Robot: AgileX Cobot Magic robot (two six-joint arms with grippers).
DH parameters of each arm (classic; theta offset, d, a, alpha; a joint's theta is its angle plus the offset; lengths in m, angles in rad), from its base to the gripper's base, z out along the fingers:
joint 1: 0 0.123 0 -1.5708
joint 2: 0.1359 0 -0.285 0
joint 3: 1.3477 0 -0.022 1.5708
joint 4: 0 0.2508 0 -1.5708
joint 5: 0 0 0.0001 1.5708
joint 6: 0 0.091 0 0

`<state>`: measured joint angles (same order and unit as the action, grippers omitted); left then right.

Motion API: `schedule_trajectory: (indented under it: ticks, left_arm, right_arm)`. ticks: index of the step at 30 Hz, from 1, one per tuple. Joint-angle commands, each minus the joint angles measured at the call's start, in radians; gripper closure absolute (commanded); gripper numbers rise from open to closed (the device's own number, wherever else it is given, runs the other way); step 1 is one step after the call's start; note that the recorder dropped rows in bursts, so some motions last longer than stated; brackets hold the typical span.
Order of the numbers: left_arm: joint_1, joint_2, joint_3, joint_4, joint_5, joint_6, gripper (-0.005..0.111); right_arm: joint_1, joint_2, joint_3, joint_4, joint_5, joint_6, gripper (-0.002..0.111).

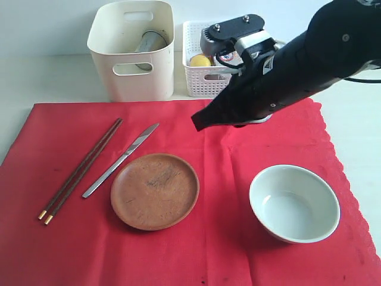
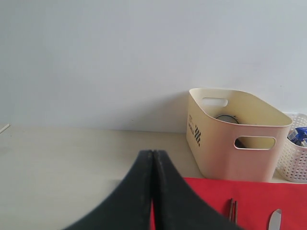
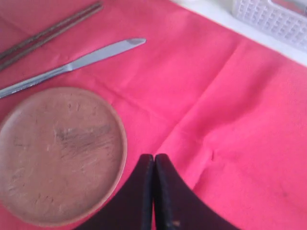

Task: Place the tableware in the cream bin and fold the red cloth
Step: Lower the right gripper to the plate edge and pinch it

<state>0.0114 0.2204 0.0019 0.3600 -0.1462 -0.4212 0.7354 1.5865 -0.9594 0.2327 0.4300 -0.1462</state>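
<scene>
Chopsticks (image 1: 81,171) two; knife (image 1: 119,161), plate (image 1: 155,190), bowl (image 1: 294,202) one each; left tool (image 2: 152,153), right tool (image 3: 153,156) pressed together

Cloth (image 1: 71,250): matt red fabric, creased
Plate (image 1: 155,190): matt brown, wood-like, scuffed
Bowl (image 1: 294,204): glossy, smooth glaze
Knife (image 1: 121,159): shiny metal
Bin (image 1: 132,86): smooth cream plastic
Basket (image 1: 199,83): white lattice plastic

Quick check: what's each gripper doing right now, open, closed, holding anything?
Left gripper: closed, holding nothing.
Right gripper: closed, holding nothing, over the red cloth next to the brown plate.
</scene>
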Motion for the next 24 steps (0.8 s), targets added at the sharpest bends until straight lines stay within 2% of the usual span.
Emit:
schedule_trajectory:
  ticks: [1,6,11,16,18,21,24]
  left_arm:
    - [0.002,-0.004,-0.002,-0.001,0.001,-0.001,0.106]
    - [0.002,-0.004,-0.002,-0.001,0.001,-0.001,0.106]
    - [0.002,-0.004,-0.002,-0.001,0.001,-0.001,0.106]
    - [0.002,-0.004,-0.002,-0.001,0.001,-0.001,0.106]
    - [0.002,-0.004,-0.002,-0.001,0.001,-0.001,0.106]
    - [0.002,-0.004,-0.002,-0.001,0.001,-0.001,0.106]
    - [0.002,-0.004,-0.002,-0.001,0.001,-0.001,0.106]
  right_arm:
    - [-0.002,-0.005,0.005,0.022,0.070,-0.018,0.108]
    - [-0.002,-0.001,0.005,0.057,0.068,-0.053,0.108]
    - [-0.002,0.040,0.005,0.196,0.072,-0.176,0.108]
    - [0.050,0.133,0.005,0.257,-0.009,-0.229,0.105]
    - [0.078,0.162,0.003,0.257,-0.069,-0.229,0.098]
    - [0.109,0.194,0.003,0.257,-0.177,-0.229,0.081]
    - [0.114,0.222,-0.008,0.257,-0.172,-0.225,0.061]
